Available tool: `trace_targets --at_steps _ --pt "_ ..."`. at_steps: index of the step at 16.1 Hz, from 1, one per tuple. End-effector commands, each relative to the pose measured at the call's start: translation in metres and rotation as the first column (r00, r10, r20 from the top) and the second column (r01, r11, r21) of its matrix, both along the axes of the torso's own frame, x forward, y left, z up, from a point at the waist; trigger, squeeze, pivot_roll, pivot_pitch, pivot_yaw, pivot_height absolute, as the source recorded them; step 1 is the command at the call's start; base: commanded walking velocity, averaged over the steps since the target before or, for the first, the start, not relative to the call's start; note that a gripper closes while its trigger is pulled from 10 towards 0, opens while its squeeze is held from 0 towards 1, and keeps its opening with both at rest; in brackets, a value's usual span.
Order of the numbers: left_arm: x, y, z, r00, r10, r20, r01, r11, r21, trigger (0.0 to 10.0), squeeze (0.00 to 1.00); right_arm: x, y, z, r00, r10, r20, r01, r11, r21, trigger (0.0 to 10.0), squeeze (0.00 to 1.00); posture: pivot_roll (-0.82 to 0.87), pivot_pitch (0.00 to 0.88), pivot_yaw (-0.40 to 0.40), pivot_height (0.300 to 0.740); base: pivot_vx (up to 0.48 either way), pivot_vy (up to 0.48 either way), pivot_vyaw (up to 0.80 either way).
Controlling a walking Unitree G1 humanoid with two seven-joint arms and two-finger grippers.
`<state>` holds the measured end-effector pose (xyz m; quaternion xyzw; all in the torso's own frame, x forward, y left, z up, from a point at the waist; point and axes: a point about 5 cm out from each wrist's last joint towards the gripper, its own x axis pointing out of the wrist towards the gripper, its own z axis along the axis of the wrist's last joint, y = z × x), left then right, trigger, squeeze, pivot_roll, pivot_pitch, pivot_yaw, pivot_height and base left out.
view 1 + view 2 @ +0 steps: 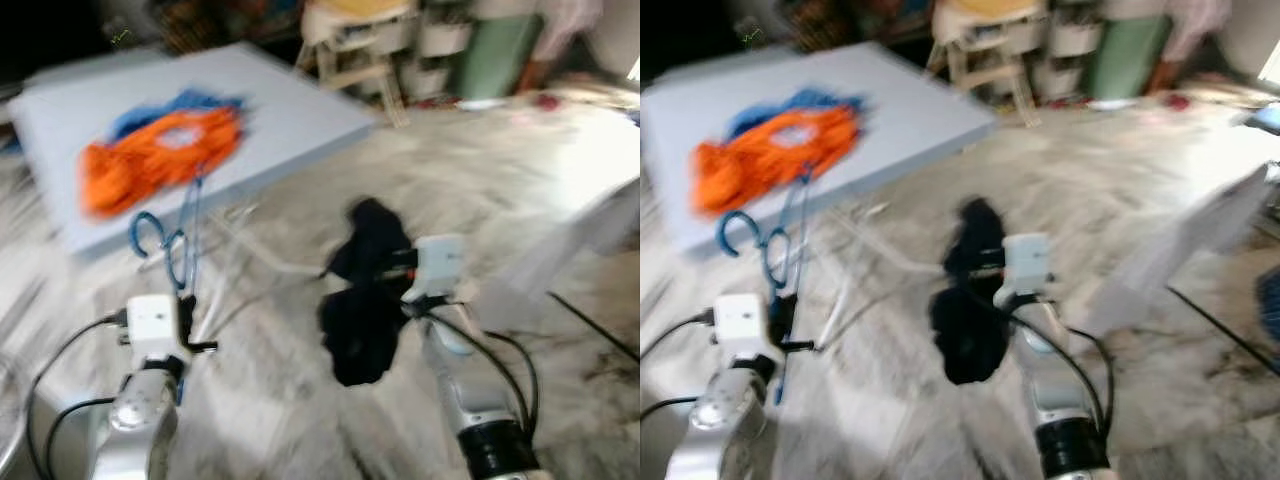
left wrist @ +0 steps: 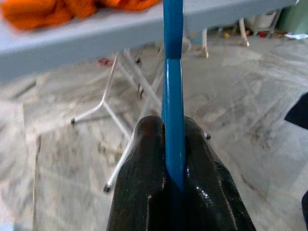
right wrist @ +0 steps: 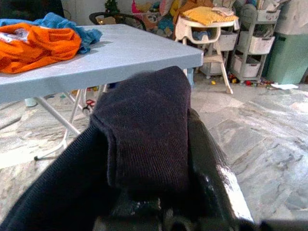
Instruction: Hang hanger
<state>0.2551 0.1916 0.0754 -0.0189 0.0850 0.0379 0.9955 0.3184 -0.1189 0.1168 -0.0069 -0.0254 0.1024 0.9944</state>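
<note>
A blue hanger (image 1: pixel 172 240) stands upright in front of me, its hook to the left near the table's edge. My left gripper (image 2: pixel 173 144) is shut on the hanger's blue bar (image 2: pixel 173 96). A dark, near-black garment (image 1: pixel 365 295) hangs from my right gripper (image 1: pixel 400 275), which is shut on the cloth (image 3: pixel 144 139); the fabric drapes over the fingers and hides them. Both arms are raised at about the same height, the garment to the right of the hanger. The eye views are blurred.
A grey-blue folding table (image 1: pixel 300 110) stands ahead on the left with an orange garment (image 1: pixel 150 155) and blue cloth (image 1: pixel 185 102) on it. A white high chair (image 3: pixel 204 36), shelves and bins stand behind. A pale surface (image 1: pixel 600 190) is on the right. Marble floor lies below.
</note>
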Motion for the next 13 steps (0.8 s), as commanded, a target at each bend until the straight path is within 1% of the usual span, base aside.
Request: trace_targets --at_steps 1,3,8,11,13 --pt "0.0022 -0.0077 0.0074 0.999 -0.019 0.027 0.020 1.000 -0.005 10.0 0.00 0.0024 -0.0078 0.0164 0.997 -0.005 0.075 0.006 1.000 -0.010 10.0 0.00 -0.02 0.000 0.020 0.740 0.405 0.000 0.00" --pt "0.0028 -0.0079 0.0131 0.999 -0.018 0.043 0.019 1.000 -0.003 10.0 0.00 0.0033 -0.0060 0.0209 0.996 0.004 0.088 -0.003 1.000 -0.009 10.0 0.00 -0.02 0.000 0.017 0.740 0.407 0.000 0.00" --pt "-0.0003 -0.0073 0.0135 0.999 -0.008 0.040 0.008 1.000 -0.005 10.0 0.00 0.0020 -0.0029 0.0220 0.996 0.020 0.090 -0.021 1.000 0.007 10.0 0.00 -0.02 0.000 0.011 0.740 0.405 0.000 0.00" --pt "0.0025 -0.0070 0.0161 0.999 0.004 0.037 -0.004 1.000 0.003 10.0 0.00 0.0025 -0.0007 0.0252 0.994 0.042 0.098 -0.044 0.999 0.020 10.0 0.00 -0.01 0.000 0.010 0.740 0.405 0.000 0.00" --pt "0.0043 -0.0051 0.0139 0.999 0.039 0.015 -0.040 0.999 0.029 10.0 0.00 0.0030 0.0019 0.0255 0.995 0.053 0.086 -0.056 0.998 0.035 10.0 0.00 -0.02 0.000 0.011 0.740 0.000 0.000 0.00"
